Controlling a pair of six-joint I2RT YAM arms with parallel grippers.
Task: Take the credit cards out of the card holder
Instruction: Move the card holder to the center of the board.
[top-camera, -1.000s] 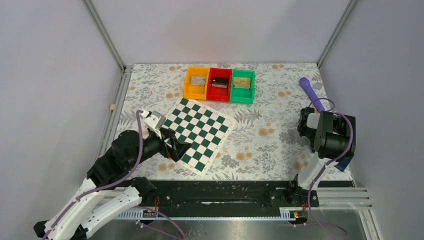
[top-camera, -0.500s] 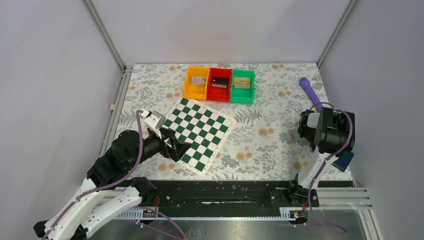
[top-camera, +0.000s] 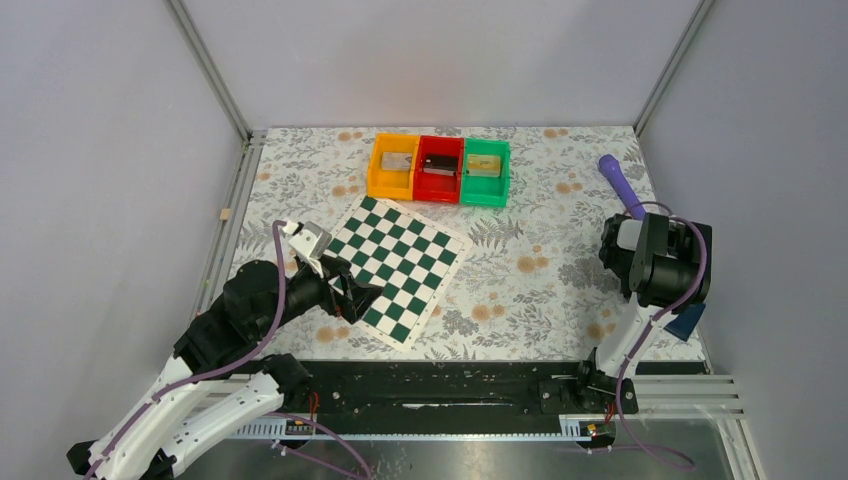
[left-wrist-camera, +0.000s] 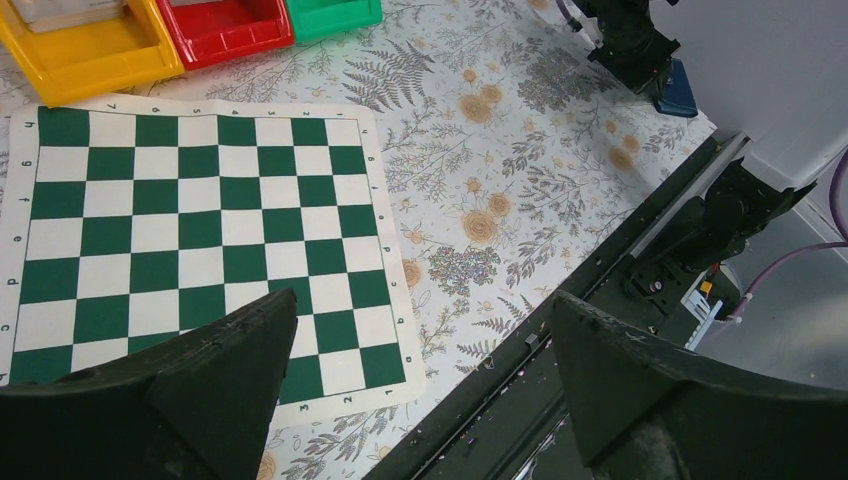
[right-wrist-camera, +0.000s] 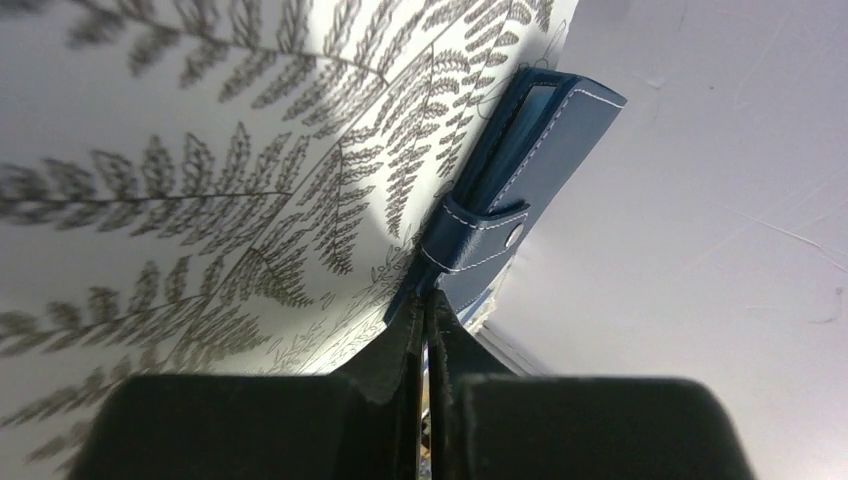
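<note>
The card holder (right-wrist-camera: 520, 150), a blue wallet with white stitching and a snapped strap, lies flat by the right wall; it also shows as a blue corner under the right arm (top-camera: 687, 321). My right gripper (right-wrist-camera: 428, 297) is shut, its tips right at the wallet's near end, and nothing shows between them. A credit card lies in each bin: grey (top-camera: 397, 161), dark (top-camera: 437, 166) and tan-gold (top-camera: 483, 166). My left gripper (left-wrist-camera: 422, 300) hangs wide open and empty over the chessboard's near corner.
The orange bin (top-camera: 378, 182), red bin (top-camera: 436, 189) and green bin (top-camera: 483, 195) stand in a row at the back. A green-and-white chessboard (top-camera: 400, 265) lies left of centre. A purple tool (top-camera: 620, 182) lies at the right. The black rail (top-camera: 440, 385) runs along the near edge.
My right gripper closed from partly open to shut. The right arm shifted slightly, and the blue wallet's corner stayed in sight under it. The left arm has not moved.
</note>
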